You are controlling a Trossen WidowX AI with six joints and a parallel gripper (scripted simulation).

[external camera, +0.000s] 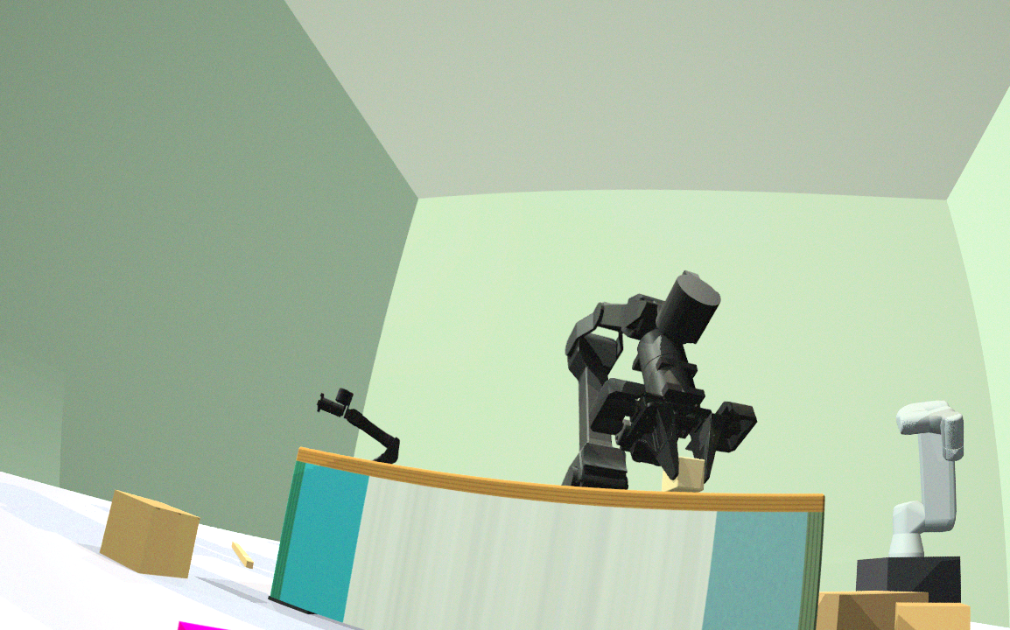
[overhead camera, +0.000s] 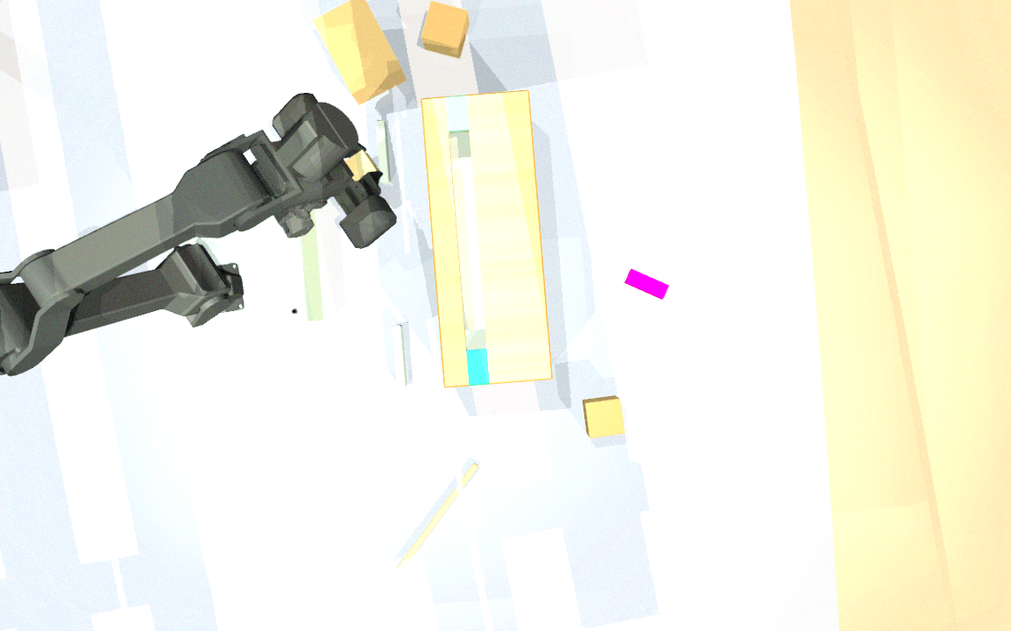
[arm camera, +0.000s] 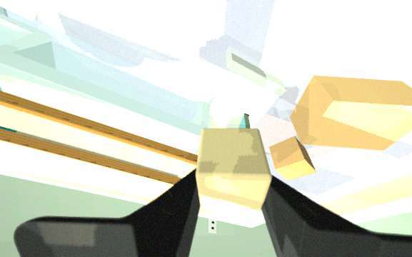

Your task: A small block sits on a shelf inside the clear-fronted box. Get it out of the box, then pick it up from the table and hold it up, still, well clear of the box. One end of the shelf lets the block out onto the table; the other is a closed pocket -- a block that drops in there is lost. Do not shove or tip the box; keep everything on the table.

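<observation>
The small pale-yellow block [overhead camera: 362, 164] [external camera: 691, 473] [arm camera: 232, 153] is between the fingertips of my gripper [overhead camera: 364, 166] [external camera: 690, 472] [arm camera: 234, 175], which is shut on it. The block is off the table, outside the long wooden box [overhead camera: 503, 235] [external camera: 556, 494], on the arm's side. In the exterior view it shows behind and just above the box's top edge, near the right end. The box stands upright, with cyan patches at its ends. In the wrist view its wooden edges run at the left. The shelf inside is not clearly seen.
A large orange block [overhead camera: 360, 51] [arm camera: 366, 118] and a smaller one [overhead camera: 445, 30] [arm camera: 291, 158] lie off one box end. Another orange block [overhead camera: 603, 416] [external camera: 150, 536], a thin stick [overhead camera: 438, 514] [external camera: 241, 555] and a magenta bar [overhead camera: 646, 284] lie elsewhere. Pale strips [overhead camera: 401, 352] [arm camera: 248, 68] lie near the box.
</observation>
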